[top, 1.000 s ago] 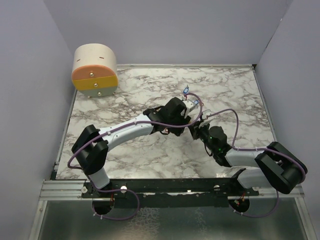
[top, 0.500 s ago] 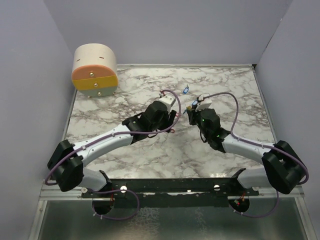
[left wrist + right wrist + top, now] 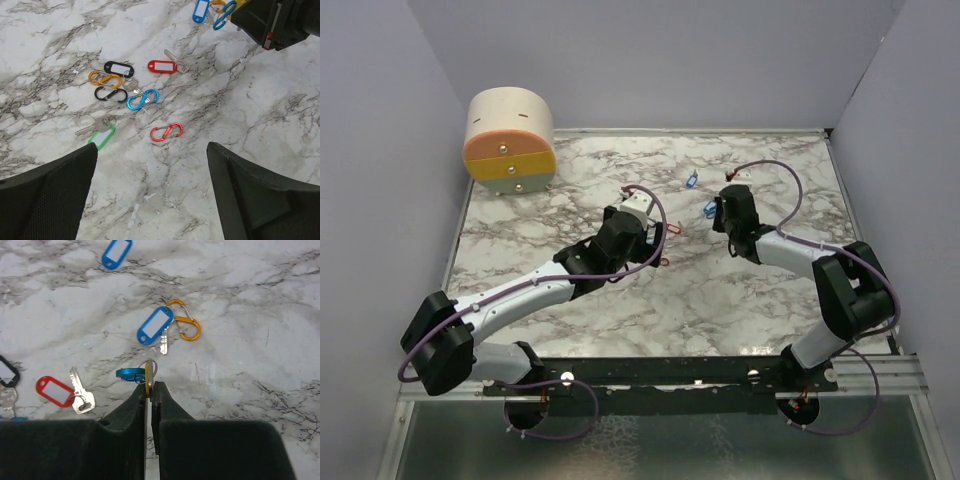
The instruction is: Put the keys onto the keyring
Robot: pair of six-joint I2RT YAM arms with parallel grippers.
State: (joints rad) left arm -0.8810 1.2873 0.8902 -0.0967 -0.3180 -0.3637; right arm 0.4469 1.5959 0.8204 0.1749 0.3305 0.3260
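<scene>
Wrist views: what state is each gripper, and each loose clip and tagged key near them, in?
Left gripper: open, empty.
Right gripper: shut on yellow plastic key tag, seen edge-on.
Blue metal carabiner: at the held tag's ring.
Red S-shaped metal carabiner: lying flat, nothing attached.
Red plastic tag: flat, joined to a silver key.

The left arm (image 3: 520, 293) and right arm (image 3: 790, 250) are showing white links, black joints and looping purple cables (image 3: 775, 168).
</scene>
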